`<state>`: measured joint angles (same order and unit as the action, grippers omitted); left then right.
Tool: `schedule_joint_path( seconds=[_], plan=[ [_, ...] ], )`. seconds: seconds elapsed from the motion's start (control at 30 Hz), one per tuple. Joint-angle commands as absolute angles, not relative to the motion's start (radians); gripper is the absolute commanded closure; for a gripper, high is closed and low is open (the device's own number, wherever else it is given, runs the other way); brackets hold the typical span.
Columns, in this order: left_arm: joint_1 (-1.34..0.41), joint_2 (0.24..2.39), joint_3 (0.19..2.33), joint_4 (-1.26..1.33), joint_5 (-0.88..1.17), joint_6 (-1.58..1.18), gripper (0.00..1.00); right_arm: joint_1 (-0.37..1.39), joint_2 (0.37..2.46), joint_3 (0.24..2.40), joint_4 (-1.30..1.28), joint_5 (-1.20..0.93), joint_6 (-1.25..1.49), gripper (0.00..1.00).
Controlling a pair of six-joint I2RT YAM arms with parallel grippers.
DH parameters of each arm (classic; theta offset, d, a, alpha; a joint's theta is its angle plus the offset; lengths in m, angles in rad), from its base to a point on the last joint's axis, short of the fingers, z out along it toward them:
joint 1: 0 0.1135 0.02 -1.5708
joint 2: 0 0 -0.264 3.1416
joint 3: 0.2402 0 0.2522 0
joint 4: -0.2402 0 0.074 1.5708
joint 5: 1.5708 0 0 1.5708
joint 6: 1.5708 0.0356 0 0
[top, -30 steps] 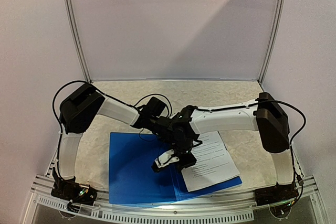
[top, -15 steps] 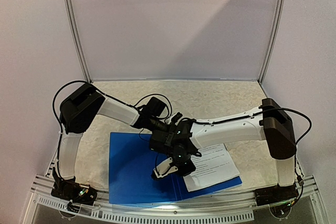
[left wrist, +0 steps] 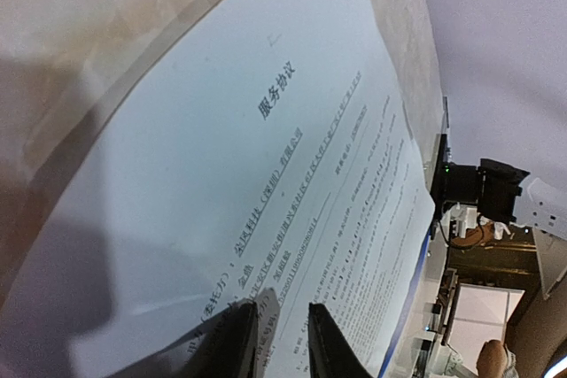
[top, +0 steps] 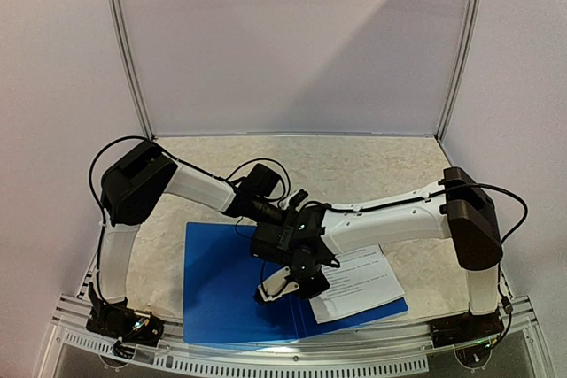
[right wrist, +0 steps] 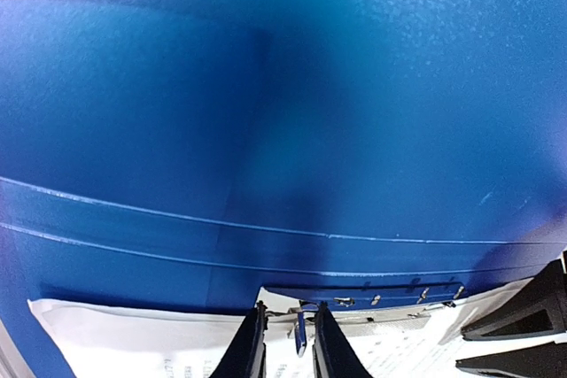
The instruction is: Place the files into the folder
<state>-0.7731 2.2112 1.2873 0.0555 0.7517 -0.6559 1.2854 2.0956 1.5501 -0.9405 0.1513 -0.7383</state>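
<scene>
1. Right gripper [right wrist: 288, 312], right wrist view: jaws narrowly parted, straddling a small tab of the metal clip [right wrist: 372, 294]; contact with the tab not discernible. Clip bar lying lengthwise along the spine creases of the open blue folder [right wrist: 266, 130], running across the view, crosswise to the fingers. Left cover spread beyond the clip; near edge of the files [right wrist: 133, 347] just this side of it, at the fingertips. Count: one folder, one clip.

2. Left gripper [left wrist: 283, 309], left wrist view: jaws set close with a thin gap, tips low over the printed top sheet; whether pinching that sheet or merely poised at it, impossible to tell. Files stretching away from the fingers, long axis pointing towards the near edge of the worktop. Count: one printed sheet showing; any further sheets beneath not separable.

3. Top external view: folder lying open and flat at the near edge of the worktop [top: 372, 161], files on its right half, slightly askew. Both grippers meeting over the spine, mid-folder, partly masking each other. Judged from this: right gripper nearer the clip, left gripper nearer the spine-side edge of the files; coming move apparently hinging on that paper edge lying just right of the clip. Count: one stack of files, one folder, two grippers.
</scene>
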Motion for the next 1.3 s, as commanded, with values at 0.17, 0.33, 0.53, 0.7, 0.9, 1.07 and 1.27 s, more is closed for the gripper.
schedule_joint_path(
  seconds=[0.17, 0.33, 0.53, 0.7, 0.9, 1.07, 1.27],
  plan=[
    [-0.785, 2.268, 1.267, 0.023, 0.696, -0.651, 0.78, 1.284, 2.052, 1.541, -0.922, 0.241, -0.742, 0.79],
    [-0.785, 2.267, 1.268, 0.020, 0.695, -0.651, 0.78, 1.284, 2.013, 1.559, -0.935, 0.231, -0.738, 0.71],
    [-0.785, 2.254, 1.283, 0.007, 0.692, -0.644, 0.78, 1.284, 1.945, 1.581, -0.950, 0.183, -0.730, 0.65],
    [-0.781, 2.224, 1.354, -0.073, 0.675, -0.615, 0.74, 1.274, 1.894, 1.554, -0.956, 0.168, -0.744, 0.65],
    [-0.772, 2.157, 1.589, -0.281, 0.567, -0.525, 0.53, 1.210, 1.792, 1.459, -0.952, 0.140, -0.743, 0.65],
    [-0.737, 2.088, 1.775, -0.476, 0.441, -0.474, 0.47, 1.149, 1.681, 1.357, -0.952, 0.126, -0.741, 0.65],
    [-0.722, 1.795, 1.563, -0.507, 0.233, -0.487, 0.39, 0.951, 1.529, 1.243, -0.842, 0.024, -0.681, 0.64]
  ],
)
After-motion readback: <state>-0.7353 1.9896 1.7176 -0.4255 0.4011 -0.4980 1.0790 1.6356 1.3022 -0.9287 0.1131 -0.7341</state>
